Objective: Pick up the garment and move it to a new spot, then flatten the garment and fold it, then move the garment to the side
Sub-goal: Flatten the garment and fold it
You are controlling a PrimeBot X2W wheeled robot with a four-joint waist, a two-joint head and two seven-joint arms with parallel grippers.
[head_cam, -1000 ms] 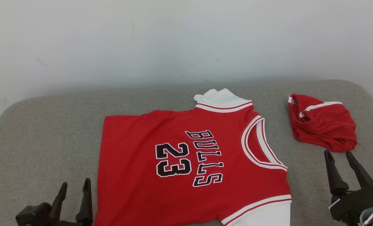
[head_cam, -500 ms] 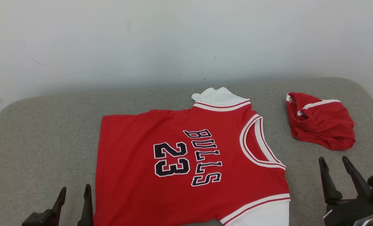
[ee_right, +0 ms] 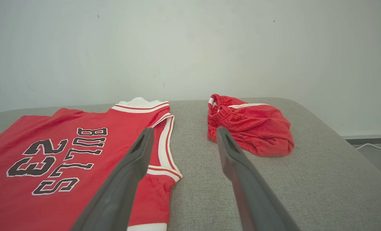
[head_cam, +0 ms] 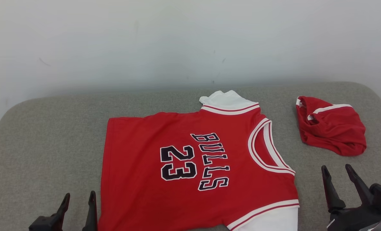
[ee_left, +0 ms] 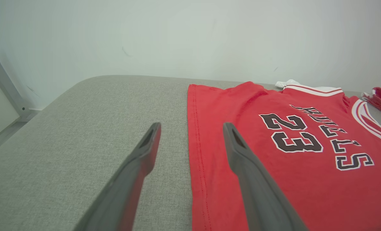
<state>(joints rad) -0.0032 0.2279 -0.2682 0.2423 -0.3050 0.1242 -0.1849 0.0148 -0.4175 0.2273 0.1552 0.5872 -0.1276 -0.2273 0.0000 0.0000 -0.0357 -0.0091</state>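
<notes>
— Garment [head_cam: 190,166] flat on grey cushion [head_cam: 43,144], head view, unmoved?
— Unmoved; left gripper [head_cam: 79,193], right gripper [head_cam: 335,166] lower now, both wide, empty.
— Left wrist?
— Near its hem.
— Right wrist?
— Crumpled red shorts [ee_right: 251,128] beside neckline, apart.

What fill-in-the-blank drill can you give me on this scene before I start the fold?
The number printed on the red jersey is ____.
The crumpled red garment lies to the robot's ____ of it.
The left gripper and the right gripper both stand ____, holding nothing.
Missing words: 23; right; open.
</notes>
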